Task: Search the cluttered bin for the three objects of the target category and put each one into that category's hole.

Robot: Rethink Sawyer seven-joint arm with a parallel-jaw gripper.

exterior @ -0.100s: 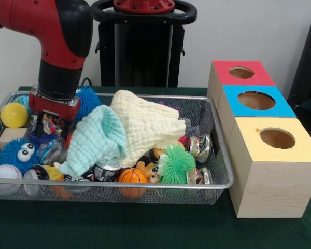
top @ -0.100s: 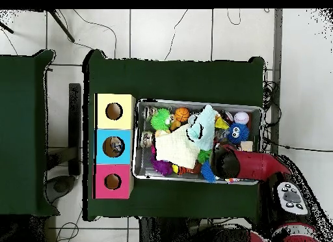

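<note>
- Gripper (exterior @ -0.100s: 51, 122) on the red and black arm sits low in the silver wire mesh bin (exterior @ -0.100s: 220, 155), at that bin's left end in your front view; its fingers are buried among the toys, so you cannot tell whether they are spread or pinching anything.
- You see a cream muslin cloth (exterior @ -0.100s: 145, 122) and a mint-green cloth (exterior @ -0.100s: 96, 137) heaped mid-bin, hiding whatever lies beneath.
- Around the cloths in the bin: a yellow ball (exterior @ -0.100s: 13, 114), a blue fuzzy toy with googly eyes (exterior @ -0.100s: 18, 154), a white baseball (exterior @ -0.100s: 5, 173), a small orange basketball (exterior @ -0.100s: 132, 176), a green spiky ball (exterior @ -0.100s: 176, 164) and shiny crushed cans (exterior @ -0.100s: 199, 147).
- Any can labels are too small for you to read.
- Just right of the bin stand three wooden boxes, each with a round hole: red-topped (exterior @ -0.100s: 242, 73), blue-topped (exterior @ -0.100s: 256, 100), yellow-topped (exterior @ -0.100s: 276, 139).
- Nothing tells you which category is the target.
</note>
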